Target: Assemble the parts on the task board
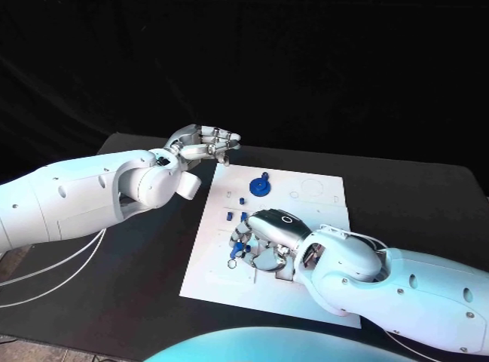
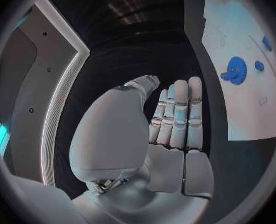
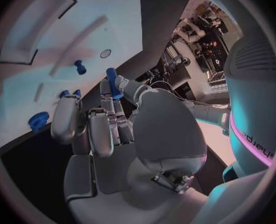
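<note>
The white task board (image 1: 310, 226) lies in the middle of the black table. A blue gear (image 1: 261, 185) stands on its far part, also seen on the board (image 2: 237, 99) as the blue gear (image 2: 236, 70). Small blue parts (image 1: 244, 217) lie along the board's left half. My right hand (image 1: 270, 235) is well above the board's near left part, palm down. There its thumb and a finger pinch a blue peg (image 3: 113, 83). My left hand (image 1: 206, 143) hovers off the board's far left corner, fingers straight and side by side (image 2: 178, 114), holding nothing.
Another blue peg (image 3: 80, 67) stands on the board beyond my right hand, and a blue round part (image 3: 38, 120) lies near its fingers. Bare black table (image 1: 125, 286) surrounds the board. The board's right half (image 1: 320, 188) carries only outlines and small holes.
</note>
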You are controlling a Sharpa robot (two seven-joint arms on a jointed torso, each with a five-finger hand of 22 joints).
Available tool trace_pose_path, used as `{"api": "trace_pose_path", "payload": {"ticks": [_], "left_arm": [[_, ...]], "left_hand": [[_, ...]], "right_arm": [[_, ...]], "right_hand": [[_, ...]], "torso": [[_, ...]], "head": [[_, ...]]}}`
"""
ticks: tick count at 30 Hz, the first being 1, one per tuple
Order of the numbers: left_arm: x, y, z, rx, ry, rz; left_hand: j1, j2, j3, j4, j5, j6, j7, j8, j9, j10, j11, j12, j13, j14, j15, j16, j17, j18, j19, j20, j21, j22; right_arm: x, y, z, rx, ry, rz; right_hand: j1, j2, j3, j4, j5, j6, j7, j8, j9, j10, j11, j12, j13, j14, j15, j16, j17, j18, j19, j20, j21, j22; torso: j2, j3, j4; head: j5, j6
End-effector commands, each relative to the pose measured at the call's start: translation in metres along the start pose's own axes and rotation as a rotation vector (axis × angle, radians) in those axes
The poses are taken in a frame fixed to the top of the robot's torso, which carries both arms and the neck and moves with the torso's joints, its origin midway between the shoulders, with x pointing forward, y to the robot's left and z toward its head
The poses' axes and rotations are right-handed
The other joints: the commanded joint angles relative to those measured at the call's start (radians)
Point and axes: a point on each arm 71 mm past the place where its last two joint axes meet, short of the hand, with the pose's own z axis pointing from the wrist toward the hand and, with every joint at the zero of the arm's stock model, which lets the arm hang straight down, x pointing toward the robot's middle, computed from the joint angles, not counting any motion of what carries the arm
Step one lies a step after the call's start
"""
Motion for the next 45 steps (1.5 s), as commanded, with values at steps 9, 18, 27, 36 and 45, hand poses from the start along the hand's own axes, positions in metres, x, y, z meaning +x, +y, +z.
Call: {"api": "trace_pose_path", "payload": {"ticks": [9, 18, 27, 36, 45], "left_arm": [[0.004, -0.001, 0.001, 0.003, 0.027, -0.010], [0.004, 0.000, 0.001, -0.001, 0.033, -0.011], [0.003, 0.000, 0.000, -0.004, 0.031, -0.011], [0.002, 0.000, 0.000, -0.005, 0.029, -0.010], [0.001, 0.000, -0.001, -0.007, 0.028, -0.010]], "left_hand": [[0.001, 0.009, -0.002, -0.007, 0.004, -0.010, 0.000, -0.001, -0.002, -0.010, 0.000, 0.008, 0.001, -0.003, 0.003, 0.006, 0.001, 0.013, -0.001, 0.008, -0.001, 0.000], [0.001, 0.009, -0.002, -0.007, 0.004, -0.010, 0.000, -0.001, -0.002, -0.010, 0.000, 0.008, 0.001, -0.003, 0.003, 0.006, 0.001, 0.013, -0.001, 0.008, -0.001, 0.000], [0.000, 0.010, -0.002, -0.008, 0.004, -0.011, 0.001, 0.000, -0.002, -0.011, 0.000, 0.009, 0.002, -0.003, 0.003, 0.006, 0.001, 0.013, -0.001, 0.008, -0.001, 0.000], [0.000, 0.010, -0.002, -0.008, 0.004, -0.011, 0.001, 0.000, -0.002, -0.011, 0.000, 0.009, 0.002, -0.003, 0.003, 0.006, 0.001, 0.013, -0.001, 0.008, -0.001, 0.000], [0.000, 0.010, -0.002, -0.008, 0.004, -0.011, 0.001, 0.000, -0.002, -0.013, 0.000, 0.010, 0.002, -0.004, 0.004, 0.006, 0.001, 0.013, -0.002, 0.008, -0.001, 0.000]], "right_arm": [[0.020, 0.002, 0.007, -0.029, 0.031, -0.050], [0.024, -0.001, 0.009, -0.021, 0.052, -0.081], [0.026, -0.003, 0.009, -0.007, 0.076, -0.115], [0.026, -0.004, 0.006, 0.000, 0.082, -0.133], [0.025, -0.002, 0.004, 0.000, 0.078, -0.140]], "right_hand": [[0.001, 0.008, 0.007, 0.001, 0.006, 0.000, 0.001, 0.003, 0.017, 0.003, 0.003, -0.003, -0.001, 0.038, -0.006, 0.002, 0.000, -0.011, -0.005, 0.001, -0.006, -0.002], [0.000, 0.006, 0.008, -0.001, 0.005, -0.002, 0.002, 0.003, 0.017, 0.002, 0.004, -0.006, -0.001, 0.038, -0.005, 0.001, -0.003, -0.010, -0.007, 0.001, -0.010, -0.004], [0.000, 0.006, 0.008, -0.002, 0.006, -0.003, 0.002, 0.003, 0.018, 0.002, 0.004, -0.006, -0.001, 0.038, -0.005, 0.001, -0.003, -0.010, -0.007, 0.001, -0.009, -0.004], [0.001, 0.006, 0.010, -0.003, 0.006, -0.003, 0.002, 0.003, 0.018, 0.003, 0.004, -0.006, 0.000, 0.037, -0.005, 0.001, -0.003, -0.010, -0.008, 0.001, -0.010, -0.004], [0.001, 0.005, 0.010, -0.004, 0.006, -0.003, 0.002, 0.004, 0.019, 0.004, 0.004, -0.007, 0.000, 0.038, -0.005, 0.002, -0.002, -0.011, -0.006, 0.001, -0.007, -0.002]], "torso": [[0.000, 0.0000, 0.0006], [-0.001, -0.0006, 0.0003], [0.000, -0.0003, 0.0007], [0.000, 0.0001, 0.0005], [0.000, 0.0000, 0.0002]], "head": [[0.001, -0.007], [0.000, -0.009], [0.001, -0.012], [0.004, -0.016], [0.006, -0.017]]}}
